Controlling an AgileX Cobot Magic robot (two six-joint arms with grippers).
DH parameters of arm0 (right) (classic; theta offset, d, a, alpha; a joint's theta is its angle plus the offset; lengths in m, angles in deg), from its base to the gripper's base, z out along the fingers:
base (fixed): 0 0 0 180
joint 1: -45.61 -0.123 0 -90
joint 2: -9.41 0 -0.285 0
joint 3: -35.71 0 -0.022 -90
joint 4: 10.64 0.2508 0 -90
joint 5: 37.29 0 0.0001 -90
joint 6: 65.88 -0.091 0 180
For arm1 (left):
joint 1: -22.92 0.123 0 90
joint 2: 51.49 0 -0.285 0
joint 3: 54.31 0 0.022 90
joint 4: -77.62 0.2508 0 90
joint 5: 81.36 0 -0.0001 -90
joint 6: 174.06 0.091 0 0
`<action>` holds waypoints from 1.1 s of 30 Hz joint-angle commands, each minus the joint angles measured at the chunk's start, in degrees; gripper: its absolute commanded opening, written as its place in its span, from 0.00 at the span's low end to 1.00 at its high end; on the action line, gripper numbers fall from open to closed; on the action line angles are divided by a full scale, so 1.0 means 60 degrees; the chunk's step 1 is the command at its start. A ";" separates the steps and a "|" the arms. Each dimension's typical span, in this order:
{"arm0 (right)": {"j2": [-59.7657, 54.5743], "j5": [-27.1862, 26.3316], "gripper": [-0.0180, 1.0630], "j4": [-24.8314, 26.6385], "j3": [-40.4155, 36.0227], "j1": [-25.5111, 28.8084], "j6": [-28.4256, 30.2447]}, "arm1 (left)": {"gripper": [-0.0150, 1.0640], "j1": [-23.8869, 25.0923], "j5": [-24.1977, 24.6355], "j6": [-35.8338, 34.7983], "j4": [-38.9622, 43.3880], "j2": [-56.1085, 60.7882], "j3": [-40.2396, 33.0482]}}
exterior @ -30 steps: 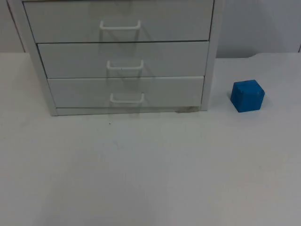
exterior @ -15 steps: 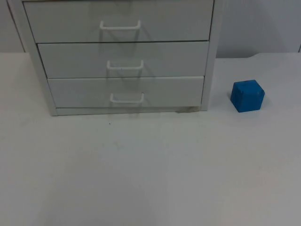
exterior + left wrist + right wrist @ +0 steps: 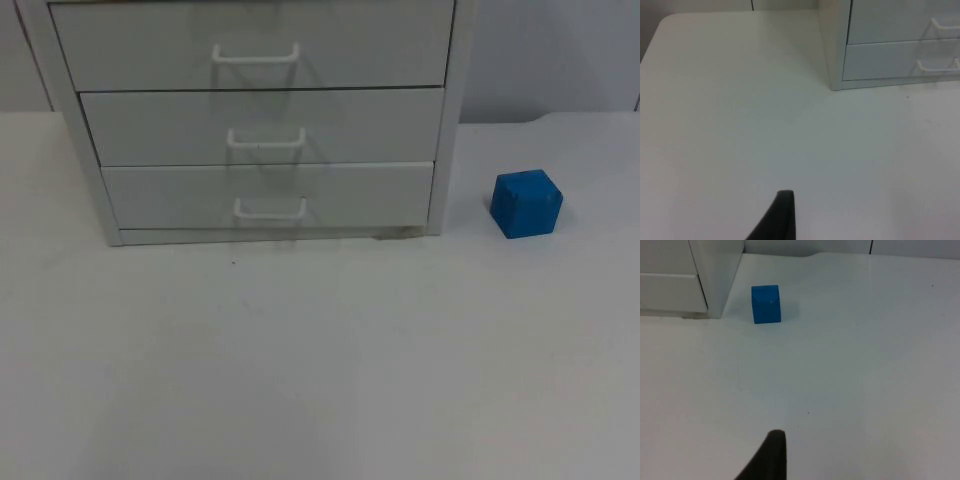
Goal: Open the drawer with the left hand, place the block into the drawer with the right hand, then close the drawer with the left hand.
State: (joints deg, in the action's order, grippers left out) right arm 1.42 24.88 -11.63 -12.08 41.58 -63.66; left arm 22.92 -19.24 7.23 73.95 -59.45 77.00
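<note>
A white cabinet (image 3: 255, 120) with three drawers stands at the back of the table. All three drawers are shut: top handle (image 3: 256, 54), middle handle (image 3: 266, 138), bottom handle (image 3: 270, 208). A blue block (image 3: 526, 203) rests on the table just right of the cabinet, apart from it. My left gripper (image 3: 781, 215) hovers over bare table, left of and in front of the cabinet's corner (image 3: 836, 60). My right gripper (image 3: 771, 455) hangs over the table well in front of the blue block (image 3: 766, 304). Neither gripper holds anything.
The white table top (image 3: 320, 360) stretches wide in front of the cabinet. A grey partition wall (image 3: 550, 60) closes the back. The table's rounded far-left corner (image 3: 670, 20) lies beyond the left gripper.
</note>
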 commanded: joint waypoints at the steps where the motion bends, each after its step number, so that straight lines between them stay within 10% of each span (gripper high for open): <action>1: 0.0033 -0.0075 0.98 -0.0054 0.0026 0.0048 -0.0017 | 0.99 0.0012 -0.0102 -0.0003 0.0031 0.0029 -0.0047; 12: 0.0033 -0.0169 0.98 -0.0052 0.0081 0.0048 0.0063 | 0.99 0.0012 -0.0172 -0.0003 -0.0057 0.0029 0.0018; 33: -0.6958 -0.2320 0.98 0.0013 0.1586 0.0048 0.0139 | 0.99 0.0012 -0.2048 -0.0003 -0.0334 -0.5497 0.1009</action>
State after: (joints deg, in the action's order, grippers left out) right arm -38.77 11.84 -11.51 -2.88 41.58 -63.34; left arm 22.92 -30.44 7.23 72.77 -90.82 82.67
